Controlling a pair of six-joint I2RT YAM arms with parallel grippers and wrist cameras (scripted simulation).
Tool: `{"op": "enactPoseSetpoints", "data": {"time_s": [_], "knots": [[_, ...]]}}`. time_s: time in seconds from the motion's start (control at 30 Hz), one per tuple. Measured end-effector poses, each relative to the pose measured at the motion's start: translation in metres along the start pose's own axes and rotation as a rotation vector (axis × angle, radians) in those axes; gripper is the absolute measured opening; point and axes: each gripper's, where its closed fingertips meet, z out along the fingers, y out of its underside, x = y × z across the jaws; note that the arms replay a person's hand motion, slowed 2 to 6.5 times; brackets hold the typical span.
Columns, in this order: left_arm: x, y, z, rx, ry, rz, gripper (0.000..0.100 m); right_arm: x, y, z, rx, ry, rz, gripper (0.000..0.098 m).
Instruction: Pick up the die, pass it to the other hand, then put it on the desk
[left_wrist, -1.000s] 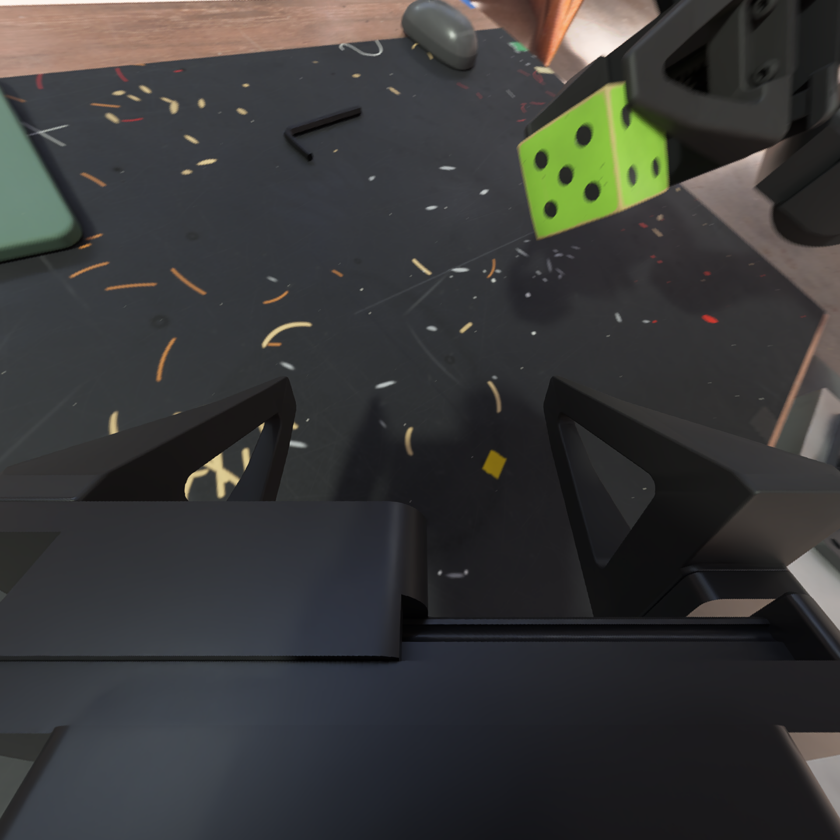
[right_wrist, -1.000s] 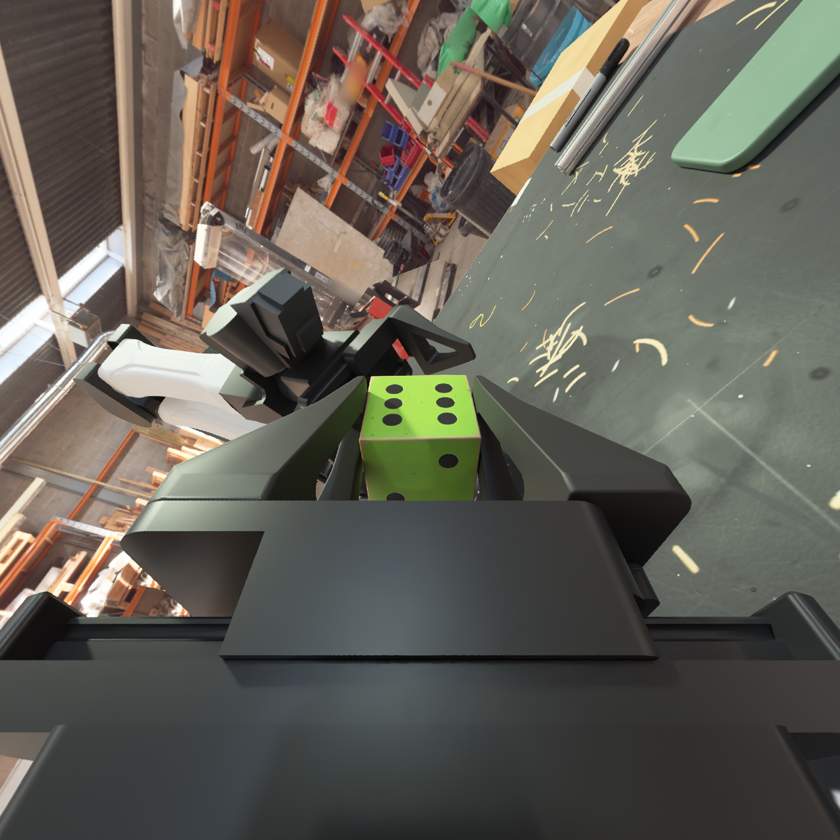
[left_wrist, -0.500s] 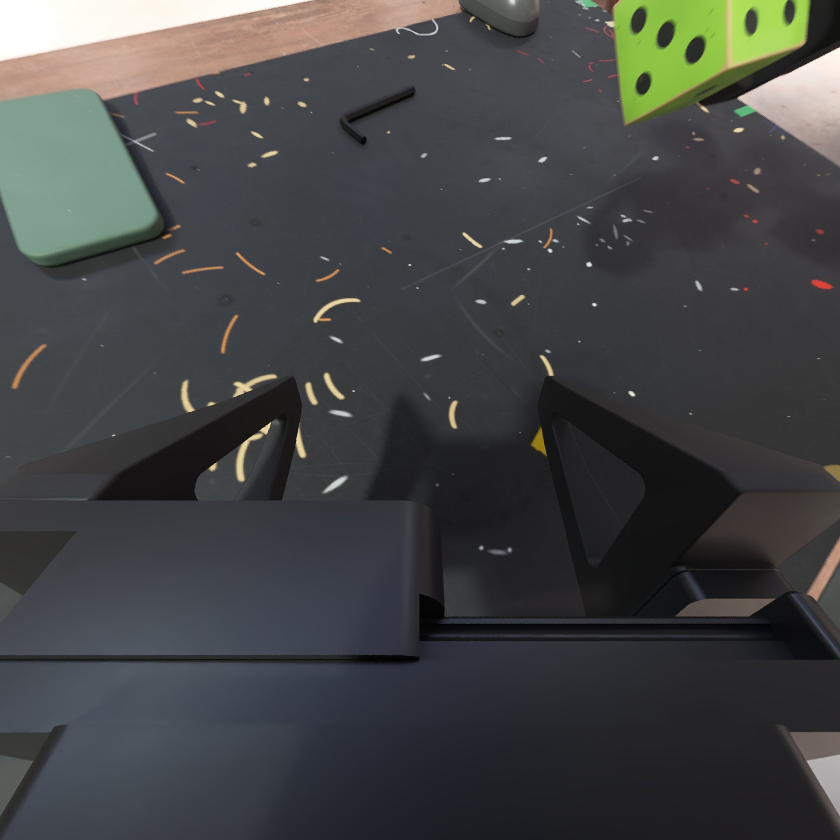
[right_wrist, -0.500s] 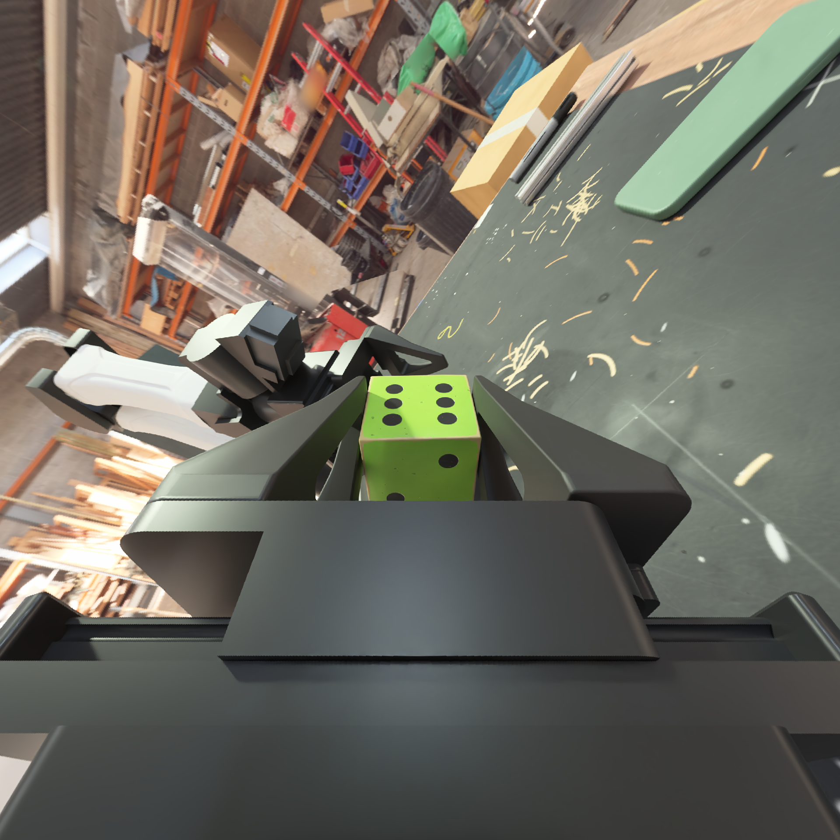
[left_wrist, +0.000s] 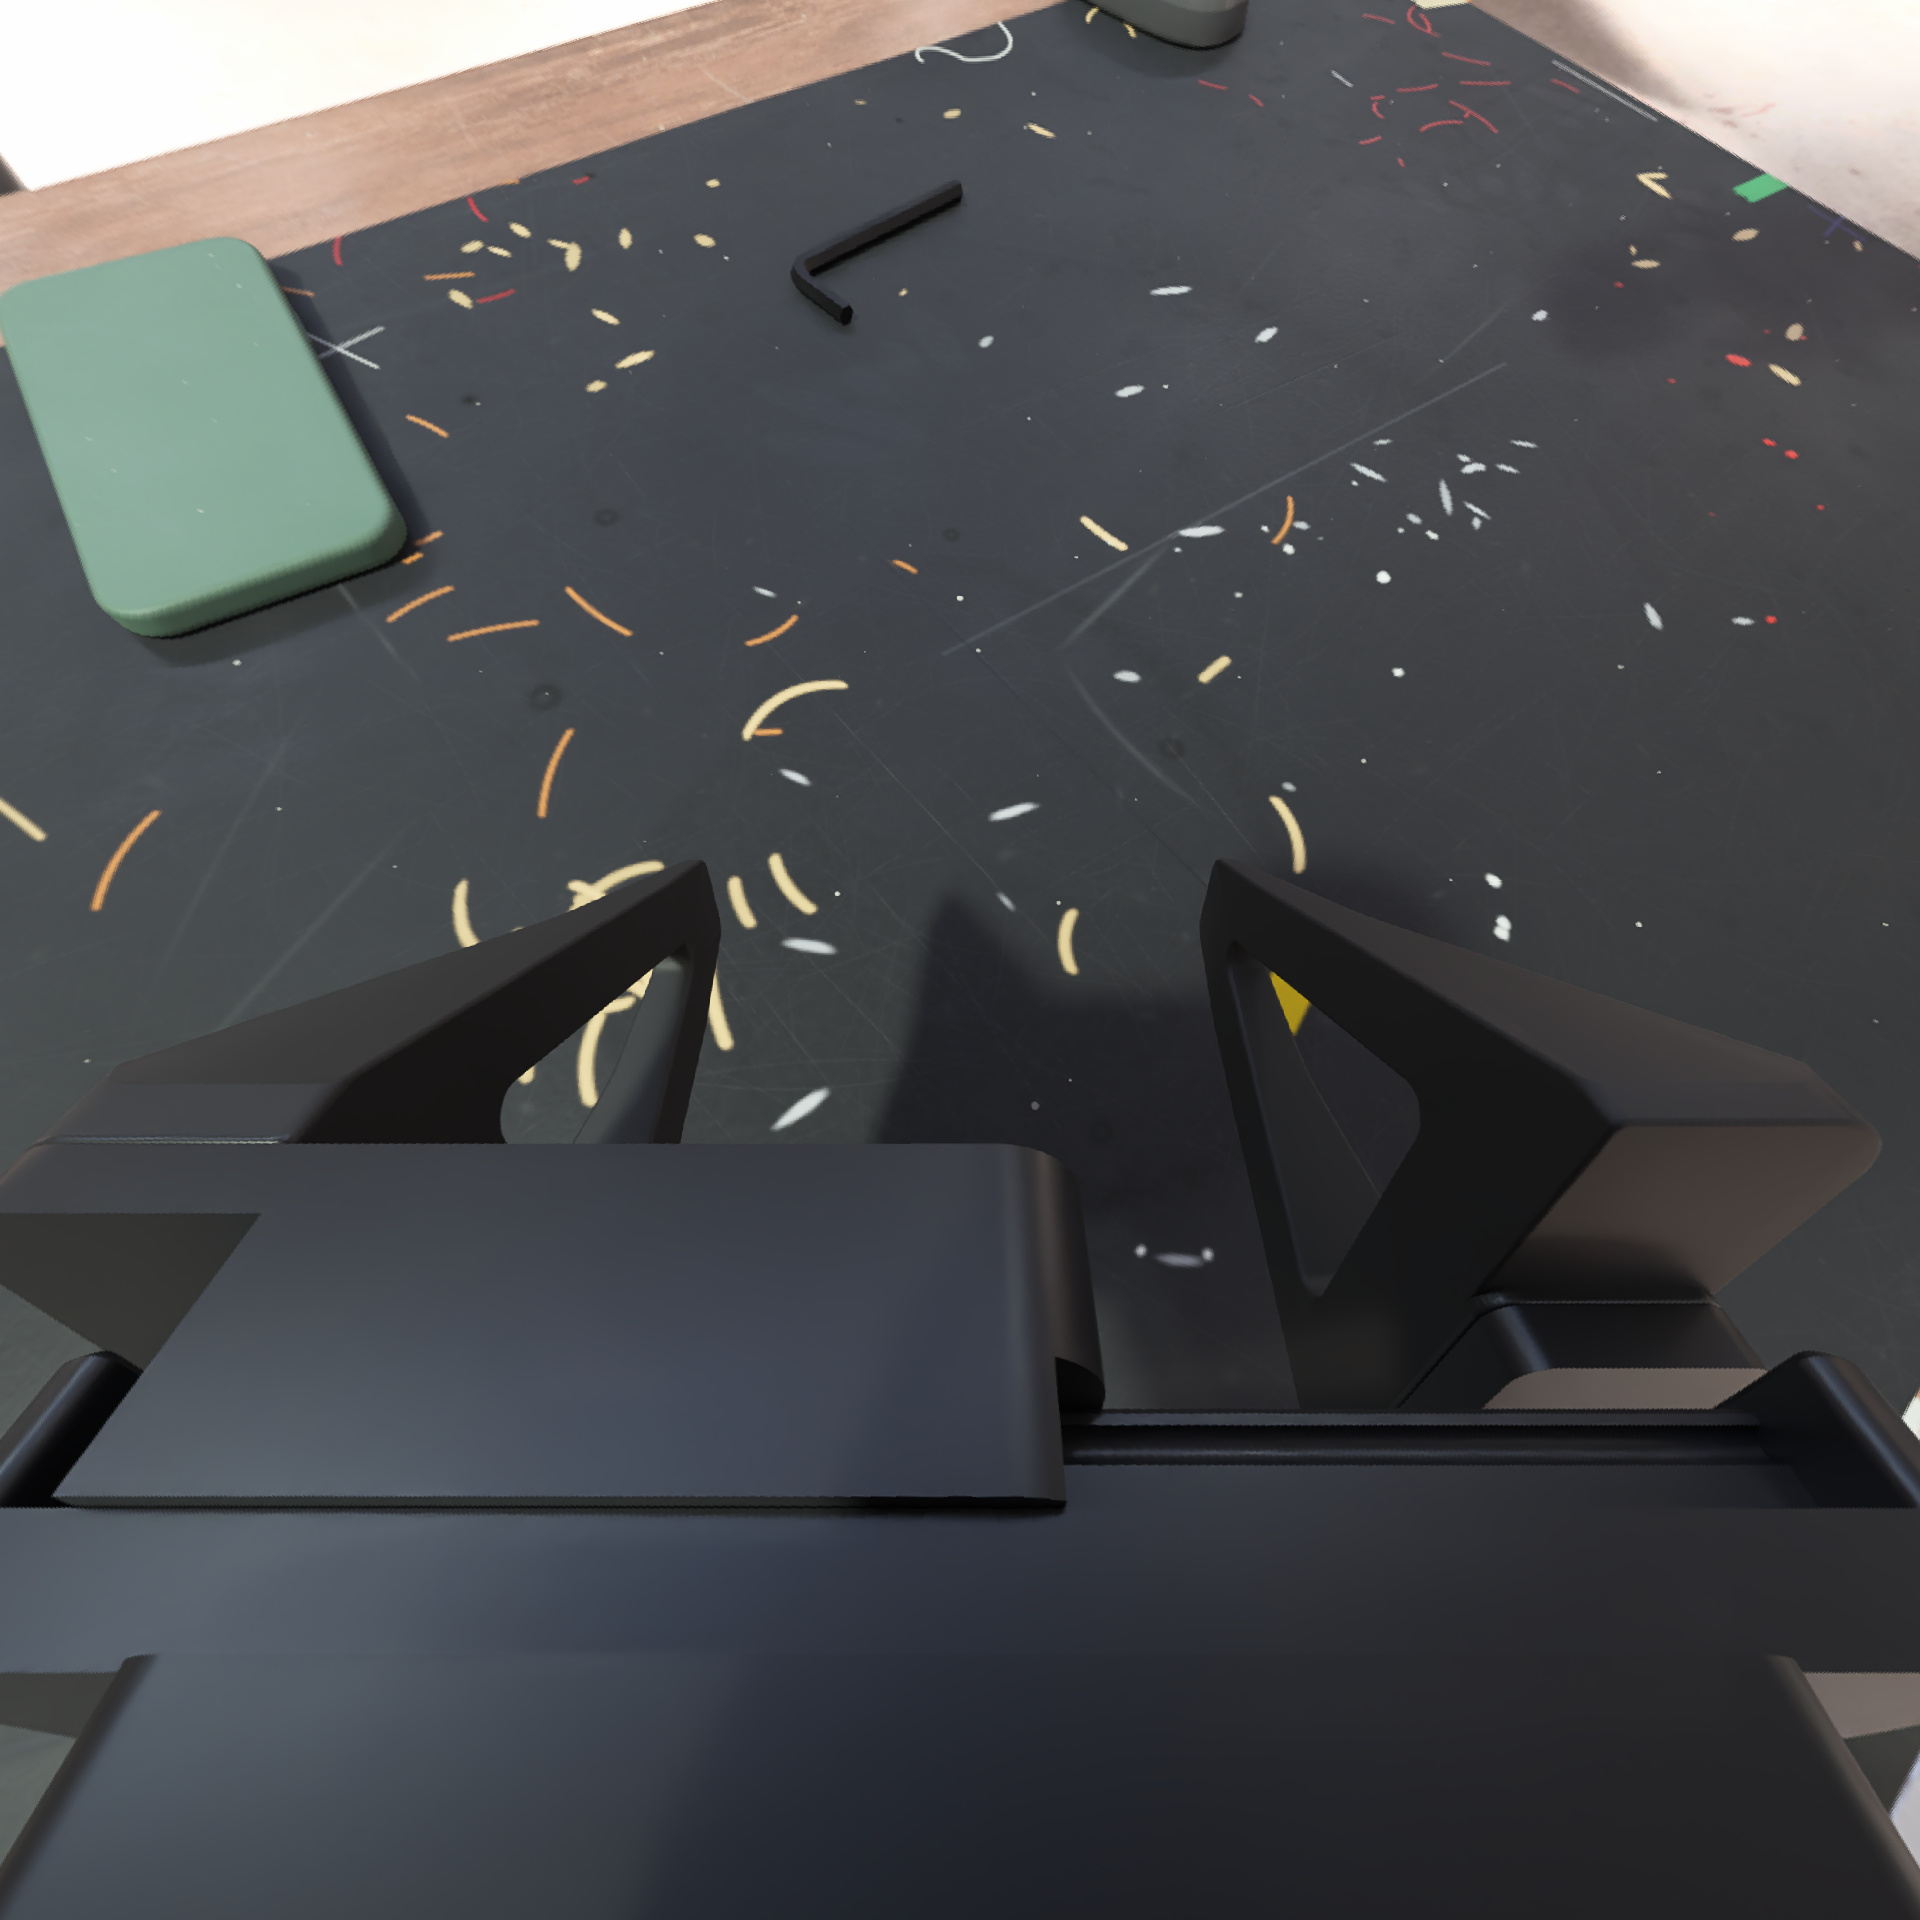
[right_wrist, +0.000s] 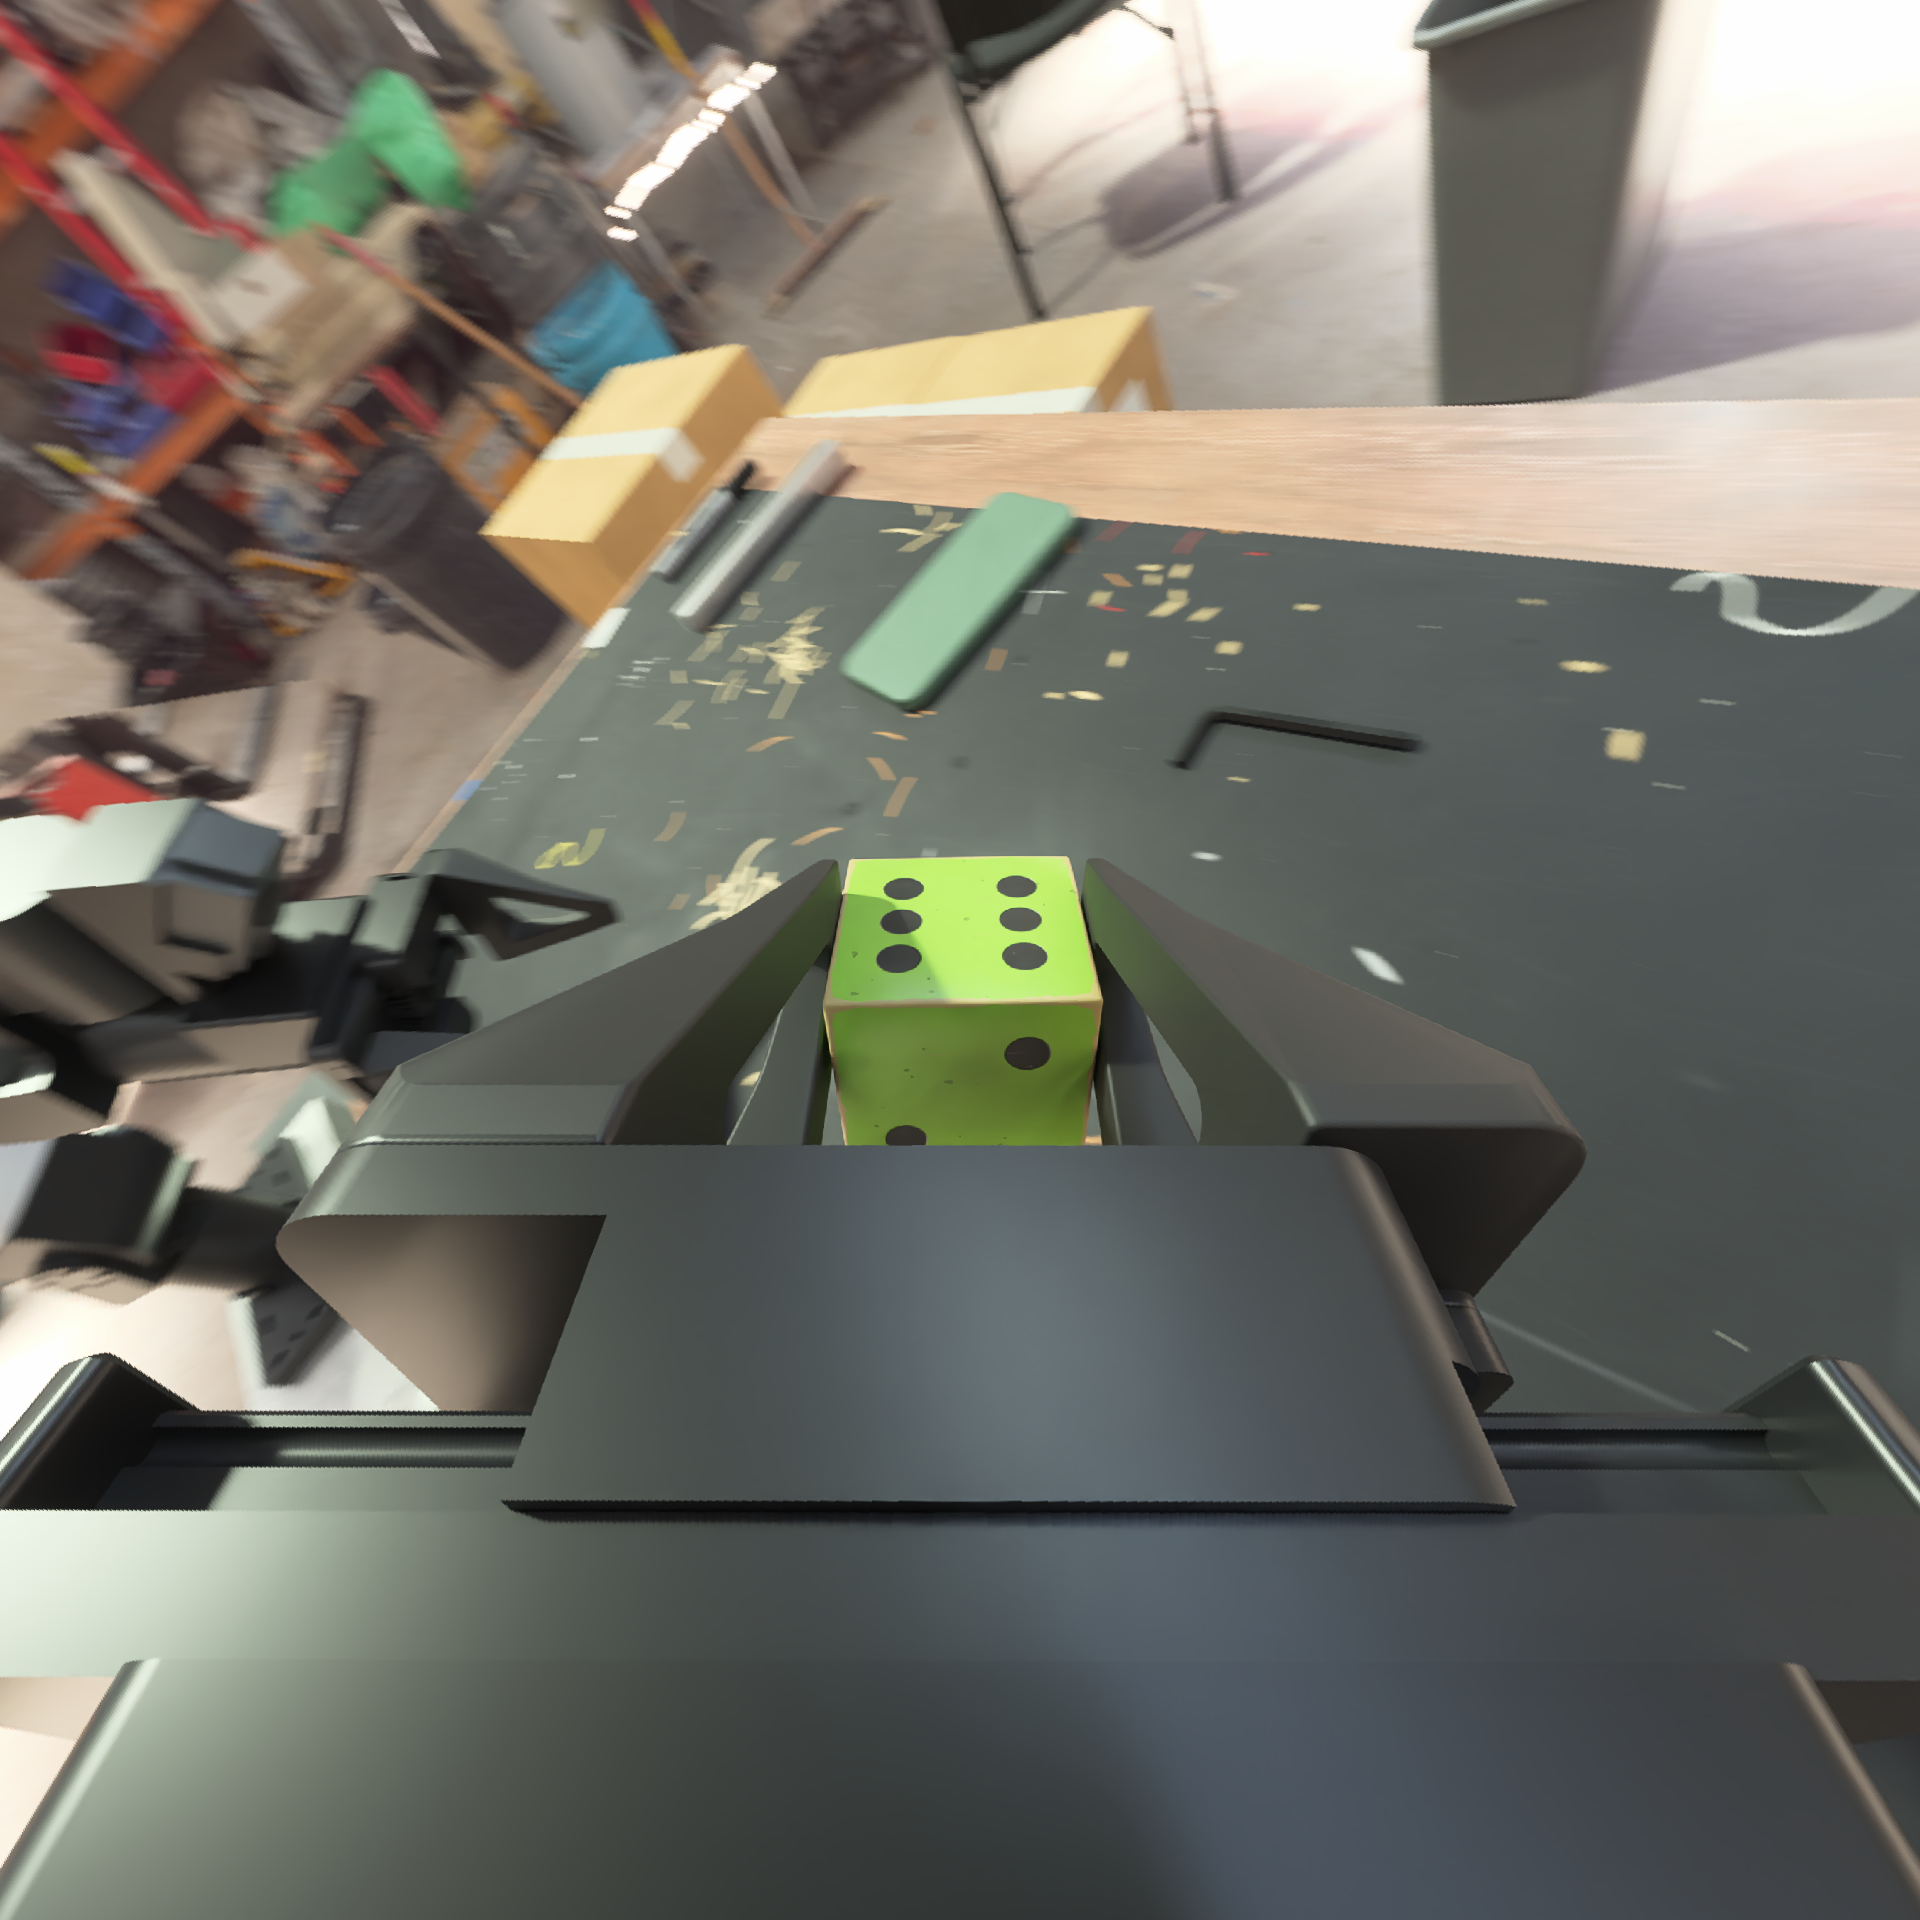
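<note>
The green die (right_wrist: 961, 997) with black pips sits between the fingers of my right gripper (right_wrist: 961, 883), which is shut on it and holds it above the dark desk mat (right_wrist: 1455, 987). My left gripper (left_wrist: 956, 894) is open and empty, pointing down at the dark mat (left_wrist: 935, 520). The die does not show in the left wrist view. The left arm's gripper (right_wrist: 488, 914) shows at the left of the right wrist view, apart from the die.
A green pad (left_wrist: 197, 436) lies at the mat's left, also in the right wrist view (right_wrist: 956, 597). A black hex key (left_wrist: 873, 249) lies farther back, also seen from the right (right_wrist: 1288, 732). A grey mouse (left_wrist: 1174, 16) sits at the far edge. A metal bar (right_wrist: 758, 545) and cardboard boxes (right_wrist: 634, 468) lie beyond.
My right gripper has swung away with the die and turned level with the desk. The die has left the left wrist view. My left gripper has pulled back and stays open.
</note>
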Motion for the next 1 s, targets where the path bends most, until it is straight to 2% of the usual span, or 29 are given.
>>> {"op": "enactPoseSetpoints", "data": {"time_s": [0.13,0.23,0.33,0.43,0.57,0.73,1.0], "knots": [[0.001,0.001,0.002,-0.010,0.021,-0.014,0.075,0.043,-0.010,-0.027,-0.041,0.238,-0.032,0.0384],[0.002,0.002,0.004,-0.015,0.027,-0.015,0.073,0.077,-0.011,-0.049,-0.085,0.421,-0.021,0.0384],[0.002,0.003,0.005,-0.021,0.027,-0.010,0.070,0.109,-0.004,-0.068,-0.159,0.582,0.013,0.0384],[0.002,0.005,0.006,-0.031,0.024,0.000,0.067,0.136,0.009,-0.081,-0.253,0.699,0.054,0.0384],[0.004,0.007,0.007,-0.040,0.028,0.008,0.065,0.164,0.032,-0.088,-0.364,0.780,0.116,0.0384],[0.006,0.008,0.008,-0.047,0.040,0.009,0.064,0.187,0.060,-0.087,-0.477,0.808,0.184,0.0384],[0.009,0.009,0.010,-0.057,0.053,0.012,0.064,0.212,0.095,-0.089,-0.659,0.882,0.206,0.0384]]}}
